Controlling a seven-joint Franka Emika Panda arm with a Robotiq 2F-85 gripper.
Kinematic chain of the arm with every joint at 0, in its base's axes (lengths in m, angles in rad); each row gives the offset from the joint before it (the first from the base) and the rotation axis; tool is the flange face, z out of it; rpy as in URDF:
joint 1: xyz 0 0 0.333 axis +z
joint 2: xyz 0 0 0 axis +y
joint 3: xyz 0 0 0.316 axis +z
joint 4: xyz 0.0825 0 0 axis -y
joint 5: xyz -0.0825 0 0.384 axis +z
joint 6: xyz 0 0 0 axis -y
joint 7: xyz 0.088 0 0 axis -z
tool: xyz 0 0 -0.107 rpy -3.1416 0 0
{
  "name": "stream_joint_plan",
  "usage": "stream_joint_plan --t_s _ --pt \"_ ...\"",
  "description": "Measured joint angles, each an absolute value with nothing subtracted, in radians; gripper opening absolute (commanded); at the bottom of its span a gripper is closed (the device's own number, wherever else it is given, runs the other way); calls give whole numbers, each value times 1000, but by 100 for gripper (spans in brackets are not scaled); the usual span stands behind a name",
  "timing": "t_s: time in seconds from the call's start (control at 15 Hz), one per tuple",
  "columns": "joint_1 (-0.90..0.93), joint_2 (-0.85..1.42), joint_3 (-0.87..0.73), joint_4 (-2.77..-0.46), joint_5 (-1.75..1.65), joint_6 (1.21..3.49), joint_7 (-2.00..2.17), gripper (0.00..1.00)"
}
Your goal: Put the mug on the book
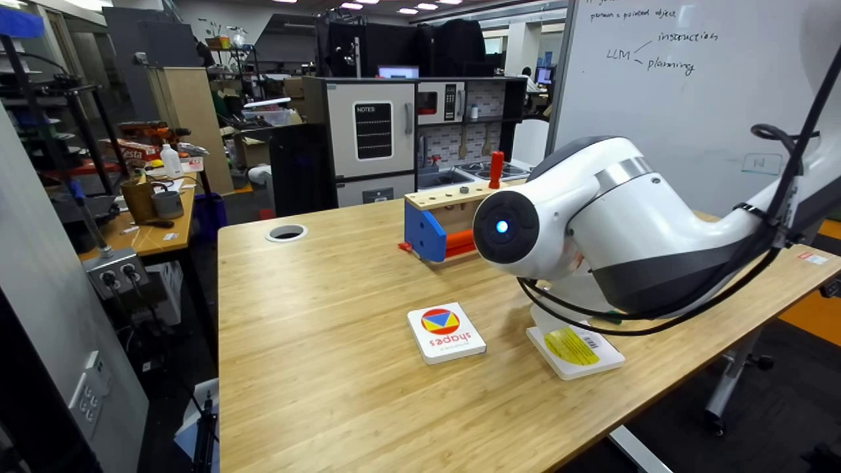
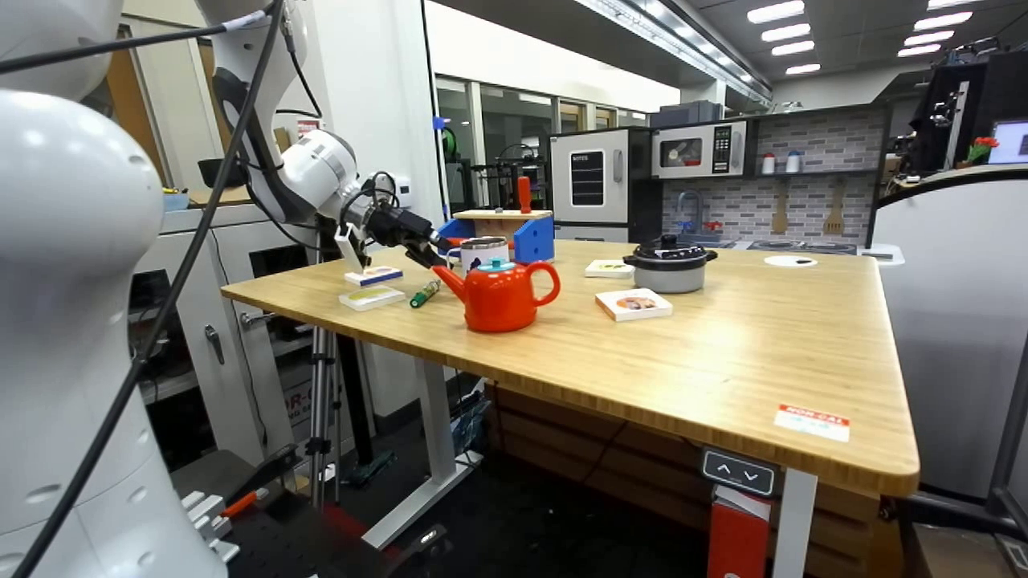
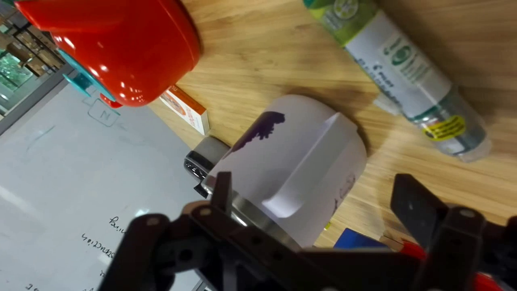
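Note:
The mug [image 3: 291,161] is white with a purple print, a side handle and a shiny metal rim. In an exterior view the mug [image 2: 484,253] stands upright on the table, partly behind the red teapot. My gripper [image 3: 315,192] is open and empty; its fingers are wide apart beside the mug's handle, one overlapping the rim in view. The gripper [image 2: 438,249] also shows at the handle side of the mug. The book [image 1: 447,332], white with a round red, yellow and blue picture, lies flat; it also shows in an exterior view [image 2: 373,275]. The arm hides mug and gripper in an exterior view.
A red teapot [image 2: 499,301] stands close to the mug. A green-labelled tube [image 3: 404,72] lies beside it. The white book with a yellow-green picture [image 1: 575,351] lies near the book. A blue toolbox [image 1: 424,230], a grey pot [image 2: 671,273] and more books stand farther off.

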State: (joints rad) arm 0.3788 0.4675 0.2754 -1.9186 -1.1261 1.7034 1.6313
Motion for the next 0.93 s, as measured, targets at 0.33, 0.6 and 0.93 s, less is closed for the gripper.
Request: stream_joint_plan --t_s 0.33,0.6,0.93 --pt "379 484 272 -1890 -1106 1706 1632 100" --pt "378 484 271 -1889 -1104 1708 1632 100" --pt "379 484 271 -1889 -1104 1708 1632 100"
